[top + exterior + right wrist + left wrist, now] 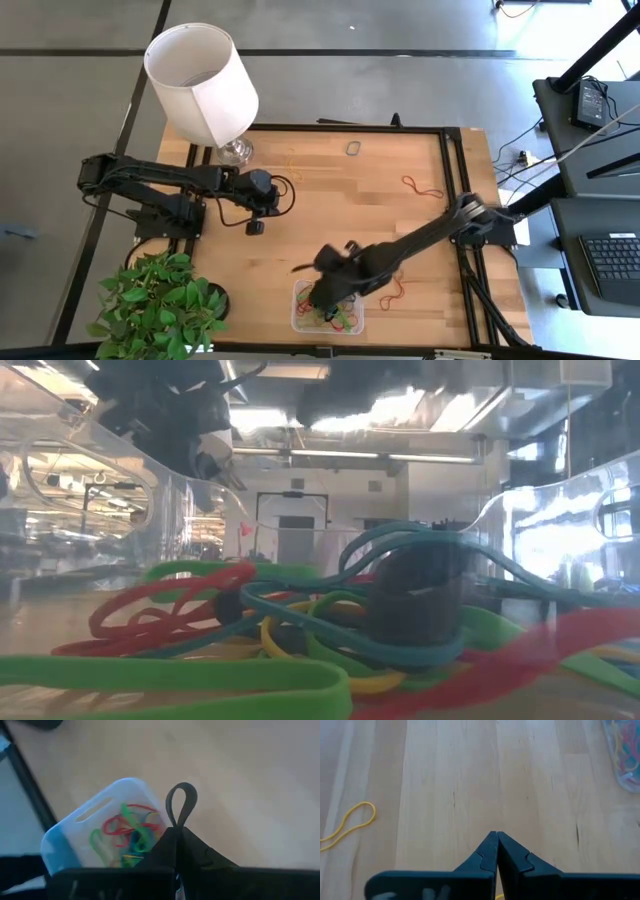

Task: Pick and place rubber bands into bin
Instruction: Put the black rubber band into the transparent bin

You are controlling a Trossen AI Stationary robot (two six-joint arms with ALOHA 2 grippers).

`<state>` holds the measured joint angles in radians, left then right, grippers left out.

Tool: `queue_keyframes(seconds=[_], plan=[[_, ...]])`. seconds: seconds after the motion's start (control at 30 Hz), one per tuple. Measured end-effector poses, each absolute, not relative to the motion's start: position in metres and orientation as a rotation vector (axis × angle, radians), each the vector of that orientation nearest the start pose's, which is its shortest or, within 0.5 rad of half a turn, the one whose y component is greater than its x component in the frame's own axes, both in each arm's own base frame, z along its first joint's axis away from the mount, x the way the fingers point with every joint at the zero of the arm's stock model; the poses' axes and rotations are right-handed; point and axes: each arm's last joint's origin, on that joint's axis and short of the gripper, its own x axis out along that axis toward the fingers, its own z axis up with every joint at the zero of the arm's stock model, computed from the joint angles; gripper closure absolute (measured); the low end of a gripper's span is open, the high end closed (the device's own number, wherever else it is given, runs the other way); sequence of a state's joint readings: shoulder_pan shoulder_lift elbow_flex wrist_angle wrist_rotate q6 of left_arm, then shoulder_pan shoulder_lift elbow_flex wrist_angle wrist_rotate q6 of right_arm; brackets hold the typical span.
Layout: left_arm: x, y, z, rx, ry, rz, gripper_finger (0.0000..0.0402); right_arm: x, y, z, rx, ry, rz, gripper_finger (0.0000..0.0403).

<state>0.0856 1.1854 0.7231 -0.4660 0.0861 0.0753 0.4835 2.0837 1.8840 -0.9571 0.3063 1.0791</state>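
1. My right gripper (177, 832) hangs above the bin (300, 300), which sits at the near edge of the tabletop (340, 210), next to the plant (160, 300).
2. In the right wrist view its fingers are pressed together on a dark rubber band (181, 802), whose loop stands up past the fingertips over the bin's rim.
3. The bin already holds a tangle of rubber bands (131, 835): red, green, yellow and teal loops piled on one another. The low view looks through the clear wall at them, with a dark lump (415, 600) sitting among the loops; I cannot tell what it is.
4. More bands lie loose on the wood. A red band (421, 187) is toward the right side, well apart from the bin. A grey band (353, 148) lies near the far edge. Another red band (395, 290) lies just beside the bin on its right.
5. My left gripper (497, 840) waits over bare wood at the left side of the tabletop, near the lamp (200, 80), with its fingers closed against each other and nothing between them.
6. In the left wrist view a yellow band (350, 822) lies on the wood, apart from that gripper.
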Motion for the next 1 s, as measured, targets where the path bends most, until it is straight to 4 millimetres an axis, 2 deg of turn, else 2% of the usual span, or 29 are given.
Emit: queue_keyframes(seconds=[0.23, 0.63, 0.73, 1.0], plan=[[0.224, 0.017, 0.215, -0.003, 0.925, -0.043, 0.0399, 0.428, 0.219, 0.228, 0.525, 1.102, -0.284, 0.0401], [0.224, 0.017, 0.215, -0.005, 0.928, -0.046, 0.0400, 0.440, 0.222, 0.206, 0.505, 1.167, -0.203, 0.0399], [0.223, 0.016, 0.215, -0.005, 0.931, -0.047, 0.0399, 0.443, 0.219, 0.203, 0.513, 1.159, -0.207, 0.0382], [0.223, 0.016, 0.215, -0.001, 0.930, -0.055, 0.0399, 0.445, 0.213, 0.203, 0.525, 1.179, -0.208, 0.0297]])
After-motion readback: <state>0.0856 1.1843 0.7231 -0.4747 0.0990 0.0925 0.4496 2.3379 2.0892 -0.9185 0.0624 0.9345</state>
